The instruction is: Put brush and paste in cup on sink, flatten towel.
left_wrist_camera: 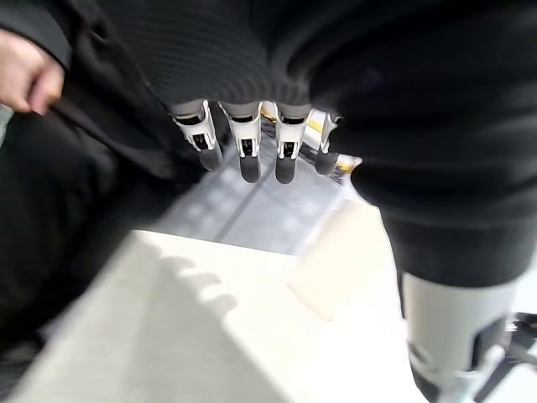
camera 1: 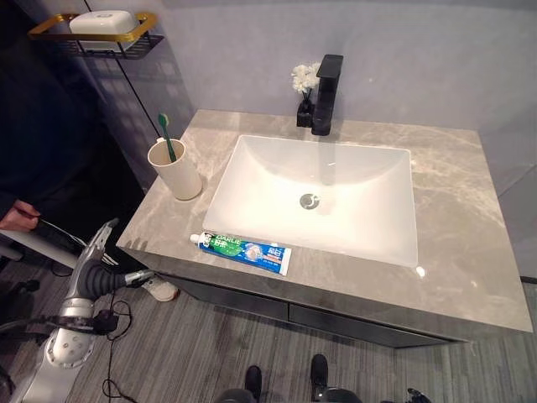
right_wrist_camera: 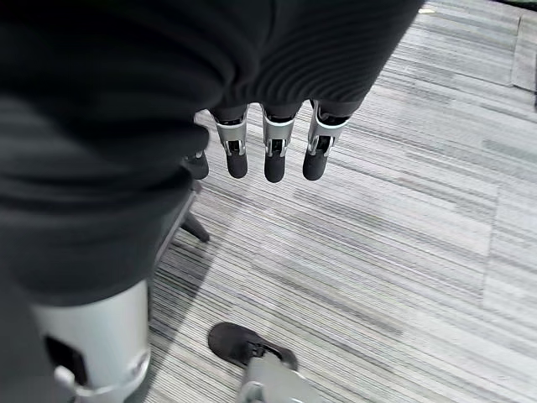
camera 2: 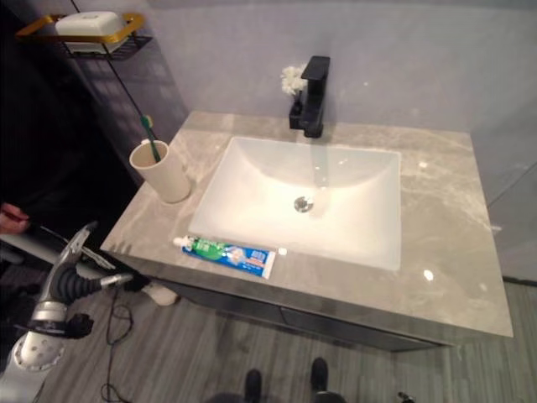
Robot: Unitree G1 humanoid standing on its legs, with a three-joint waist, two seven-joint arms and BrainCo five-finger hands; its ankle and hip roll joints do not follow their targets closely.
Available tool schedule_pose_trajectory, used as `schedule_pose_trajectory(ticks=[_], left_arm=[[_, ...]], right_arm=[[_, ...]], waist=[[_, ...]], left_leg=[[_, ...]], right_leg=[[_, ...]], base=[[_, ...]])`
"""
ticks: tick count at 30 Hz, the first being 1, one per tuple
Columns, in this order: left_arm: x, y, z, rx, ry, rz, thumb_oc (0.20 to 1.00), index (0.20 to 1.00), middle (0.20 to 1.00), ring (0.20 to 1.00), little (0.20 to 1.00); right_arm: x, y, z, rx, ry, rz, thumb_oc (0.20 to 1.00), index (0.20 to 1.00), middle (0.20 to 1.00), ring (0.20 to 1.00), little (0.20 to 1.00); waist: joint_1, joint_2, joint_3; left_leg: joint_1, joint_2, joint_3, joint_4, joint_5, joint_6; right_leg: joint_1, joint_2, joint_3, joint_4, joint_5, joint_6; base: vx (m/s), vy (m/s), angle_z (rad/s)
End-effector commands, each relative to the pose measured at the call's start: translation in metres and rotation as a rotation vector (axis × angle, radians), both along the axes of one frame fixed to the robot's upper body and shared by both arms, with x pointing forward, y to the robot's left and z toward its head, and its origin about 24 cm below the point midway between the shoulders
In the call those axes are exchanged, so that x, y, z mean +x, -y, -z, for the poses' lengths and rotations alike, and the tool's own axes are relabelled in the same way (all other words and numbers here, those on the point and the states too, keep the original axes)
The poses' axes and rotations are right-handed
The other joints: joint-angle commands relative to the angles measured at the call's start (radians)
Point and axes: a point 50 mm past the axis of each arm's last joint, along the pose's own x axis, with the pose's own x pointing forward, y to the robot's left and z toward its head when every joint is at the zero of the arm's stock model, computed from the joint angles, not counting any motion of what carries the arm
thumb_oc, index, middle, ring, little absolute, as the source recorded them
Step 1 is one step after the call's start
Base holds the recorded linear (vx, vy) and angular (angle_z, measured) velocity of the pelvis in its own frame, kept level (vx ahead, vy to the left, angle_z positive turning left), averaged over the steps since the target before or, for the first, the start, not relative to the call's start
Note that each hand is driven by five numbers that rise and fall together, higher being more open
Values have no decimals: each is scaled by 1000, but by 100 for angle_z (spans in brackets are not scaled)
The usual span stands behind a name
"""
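The toothbrush (camera 1: 167, 138) stands in the cup (camera 1: 175, 170), its green head sticking up above the rim. The cup sits on the counter (camera 1: 470, 252) just beside the left edge of the sink (camera 1: 336, 210). The toothpaste (camera 1: 243, 250) is not in the cup yet. It lies flat on the counter's front strip, just in front of the sink's front-left corner and near the counter's edge. No towel can be made out in these pictures.

The left hand (camera 1: 94, 246) hangs just off the counter's front-left corner, near the toothpaste and a little higher than the counter top. In the left wrist view its fingers (left_wrist_camera: 248, 159) are relaxed and fairly straight, holding nothing. The right hand (right_wrist_camera: 268, 101) hangs over the grey floor (right_wrist_camera: 403, 218), its fingers loose too, also empty.

The step in hand looks like fetching the toothpaste, and the left hand is the closer one. To do it well, the hand should keep clear of the counter's edge first, then come down over the middle of the tube. Pinching it across its width, thumb on one long side and fingers on the other, should keep it from sliding into the sink. Then it can be tipped upright and lowered into the cup beside the toothbrush, gently, since the cup looks light and may topple.
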Motion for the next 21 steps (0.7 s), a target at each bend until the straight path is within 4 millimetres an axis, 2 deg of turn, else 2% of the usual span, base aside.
schedule_pose_trajectory(ticks=[1, 2, 7, 13, 21], left_arm=[[10, 1, -33, 15, 141, 54, 1000, 1000, 1000, 1000, 1000], [12, 3, -33, -9, 141, 73, 1000, 1000, 1000, 1000, 1000], [19, 9, -33, 24, 123, 115, 1000, 1000, 1000, 1000, 1000], [22, 10, -33, 100, 60, 175, 1000, 1000, 1000, 1000, 1000], [23, 11, -21, 175, -50, 232, 1000, 1000, 1000, 1000, 1000]], right_arm=[[19, -4, -3, -6, 33, -75, 1000, 1000, 1000, 1000, 1000], [30, -9, -7, 4, 86, -125, 1000, 1000, 1000, 1000, 1000], [46, -19, -13, 14, 168, -221, 1000, 1000, 1000, 1000, 1000], [54, -21, -21, -43, 197, -383, 1000, 1000, 1000, 1000, 1000], [52, -18, -22, -58, 199, -397, 1000, 1000, 1000, 1000, 1000]], waist=[[-21, -29, 6], [-31, -31, 11], [-53, -34, 20], [-74, -42, 26], [-91, -49, 31]], left_leg=[[-68, -43, 36, 75, -26, 9], [-76, -43, 51, 82, -29, 12], [-87, -43, 85, 84, -33, 19], [-99, -39, 121, 91, -39, 23], [-99, -35, 151, 101, -50, 26]], right_leg=[[41, -95, 48, 49, -64, 109], [26, -97, 65, 51, -57, 111], [-6, -97, 110, 50, -35, 119], [-39, -95, 150, 43, -10, 131], [-53, -89, 182, 39, 0, 136]], base=[[-24, 36, -20], [-20, 43, -24], [-17, 48, -33], [-2, 35, -30], [7, 23, -13]])
